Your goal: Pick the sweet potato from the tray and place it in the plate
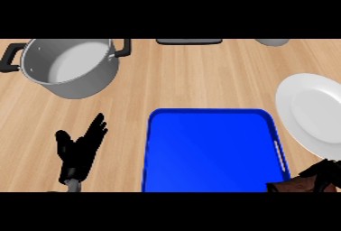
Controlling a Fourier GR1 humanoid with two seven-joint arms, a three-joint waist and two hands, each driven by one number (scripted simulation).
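Watching the lower right corner — that's your risk. Blue tray (213, 151) sits mid-frame, nothing lying on it; the white plate (311, 115) is at the right edge, just beside the tray's rim. The pot (70, 67), upper left, is out of play. Left hand (80, 149) rests unclenched, lower left. Right hand (318, 173) looks curled round the brown sweet potato (296, 185), half cut off by the frame. You could clip the plate's near edge on the lift — or let go short of it.
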